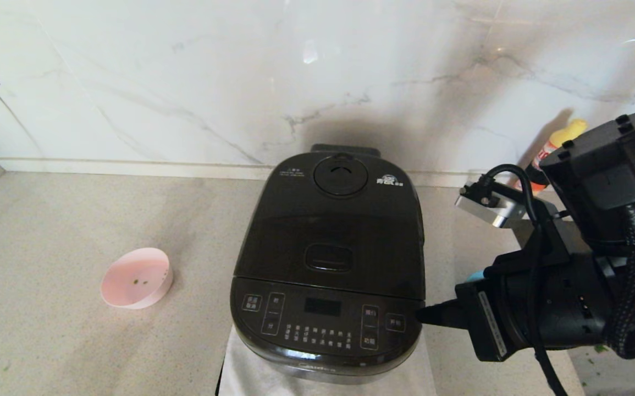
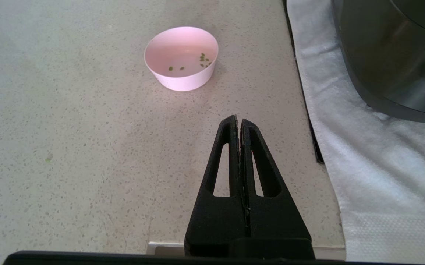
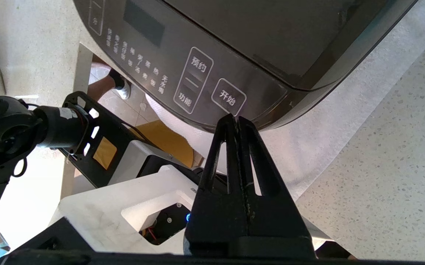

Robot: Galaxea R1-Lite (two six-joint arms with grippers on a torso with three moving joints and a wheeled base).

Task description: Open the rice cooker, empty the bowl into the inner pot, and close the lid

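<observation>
Hovering with fingers together at the near right corner of the rice cooker [image 1: 328, 258], the right gripper [image 1: 420, 315] held nothing; its glossy lid [image 1: 331, 220] (hinged, likely slippery) should yield at the oblong latch button [image 1: 328, 257]. Left gripper [image 2: 240, 122] was pressed together too.

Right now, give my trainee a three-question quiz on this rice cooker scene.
1. True or false: the lid of the rice cooker is shut.
2. What lies in the pink bowl? A) a full heap of rice B) a few small green bits C) a spoon
3. Fill in: the right tool, fingers shut, points at the cooker's front ____ corner, beside the button panel.

Key:
1. True; the glossy top sits flat.
2. B; the bowl is otherwise nearly bare.
3. Right. The left tool is also shut, over the counter short of the bowl.
</observation>
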